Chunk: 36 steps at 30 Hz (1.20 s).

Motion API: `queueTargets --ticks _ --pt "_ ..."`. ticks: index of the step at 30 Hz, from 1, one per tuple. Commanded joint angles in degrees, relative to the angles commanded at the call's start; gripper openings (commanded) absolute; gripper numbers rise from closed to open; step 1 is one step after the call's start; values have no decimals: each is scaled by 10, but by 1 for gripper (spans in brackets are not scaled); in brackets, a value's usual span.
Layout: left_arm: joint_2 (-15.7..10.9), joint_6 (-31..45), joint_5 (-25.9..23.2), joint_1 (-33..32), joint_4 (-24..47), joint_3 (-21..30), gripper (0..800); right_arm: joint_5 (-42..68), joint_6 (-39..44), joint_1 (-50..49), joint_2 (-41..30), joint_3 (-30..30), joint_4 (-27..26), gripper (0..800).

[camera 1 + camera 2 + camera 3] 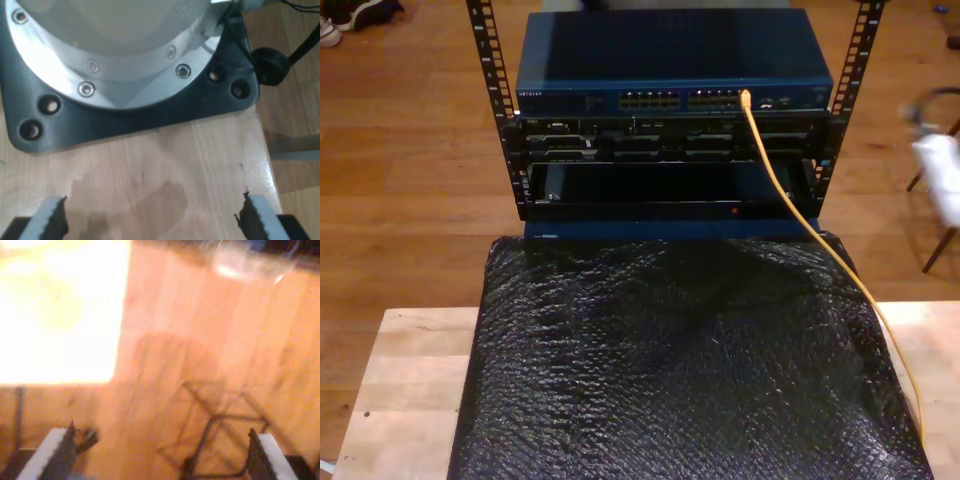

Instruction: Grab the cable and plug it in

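Observation:
In the exterior view the yellow-orange cable (790,200) has its upper end at a port in the blue switch's (670,60) front row. From there it runs down over the black bubble-wrap sheet (670,370) toward the exterior view's lower right. My first gripper (152,220) is open above bare wood, facing a silver arm base (115,55) on a black plate. My second gripper (160,455) is open too, with nothing between its fingers. Its picture is blurred, with orange wooden floor and thin frame shadows ahead.
A black rack (670,160) holds the switch and darker units below it. The wooden table (410,380) lies under the sheet. A blurred white shape (938,175) sits at the exterior view's right edge. A black knob with a cord (270,65) lies beside the arm base.

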Motion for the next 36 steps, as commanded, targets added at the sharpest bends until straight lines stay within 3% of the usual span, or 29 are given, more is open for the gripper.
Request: queueTargets --ticks 11,25,36 --pt "0 0 0 0 0 0 800 294 -141 -247 -106 23 -2 800" --pt "0 0 -1 0 0 0 800 319 -367 -471 -230 181 -67 800" --pt "0 0 0 0 0 0 800 280 -449 -587 -251 320 -91 800"
